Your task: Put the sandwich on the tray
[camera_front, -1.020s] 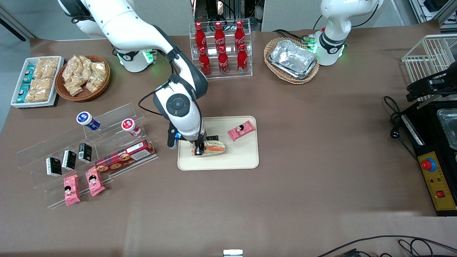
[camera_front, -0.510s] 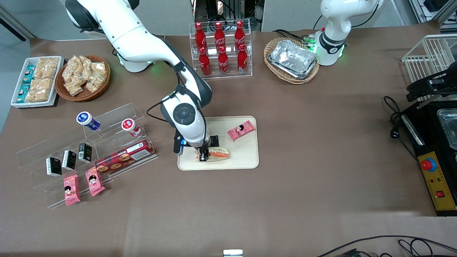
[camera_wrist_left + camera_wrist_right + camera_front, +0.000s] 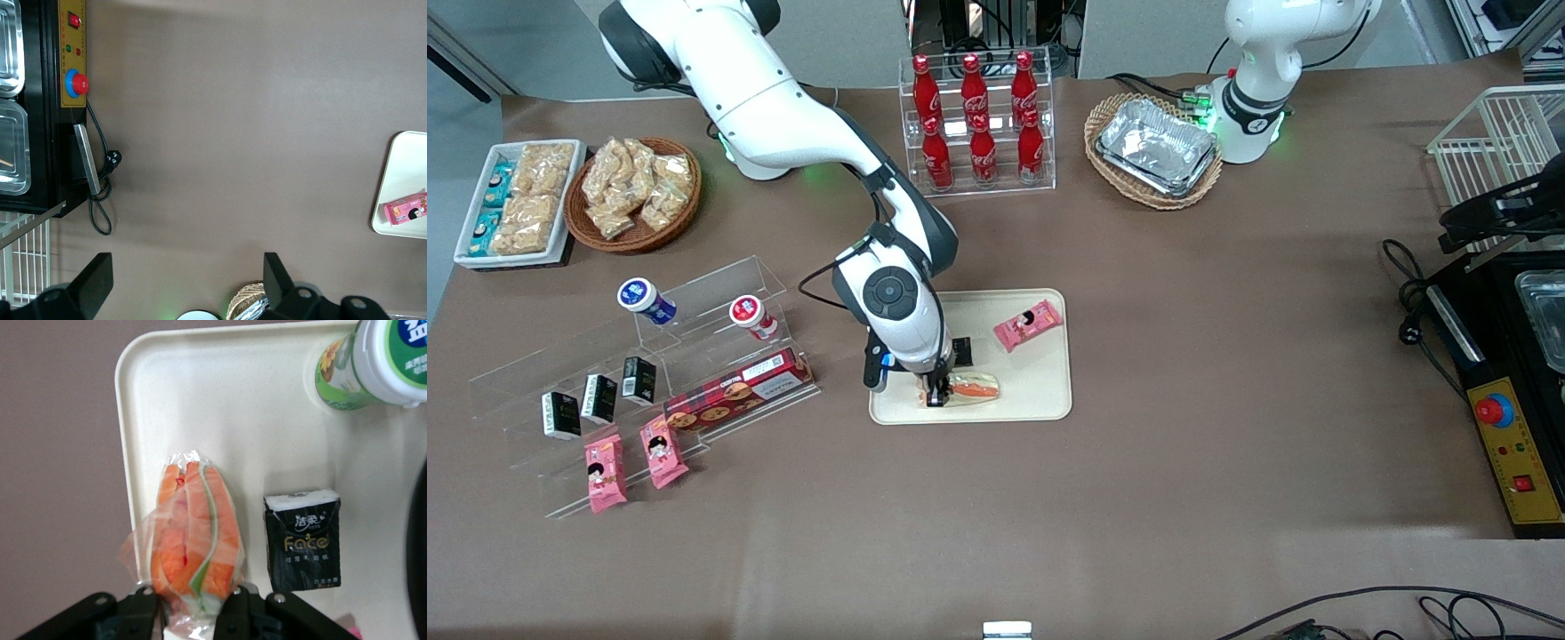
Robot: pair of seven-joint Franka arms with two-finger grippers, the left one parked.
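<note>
Where beige tray point(image 3: 1040, 391) flattens, jaws-gripped wedge sandwich point(image 3: 193, 527)

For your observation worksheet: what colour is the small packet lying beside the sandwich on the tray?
Black with gold lettering; right wrist view shows it best.

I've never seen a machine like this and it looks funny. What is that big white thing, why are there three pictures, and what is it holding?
The big white thing is a robot arm. At its end is a gripper, like two fingers. One picture looks down at the table from the front. The other two come from little cameras on the arms' wrists, so they show things close up.

The gripper is low over the tray, and its fingers are shut on the sandwich, which is wrapped in clear plastic. The sandwich is over the tray, near its edge. Whether it already rests there, I cannot tell.

Also on the tray: a black tissue pack, a pink snack and a green and white bottle. Farther from the front camera stand red cola bottles.
</note>
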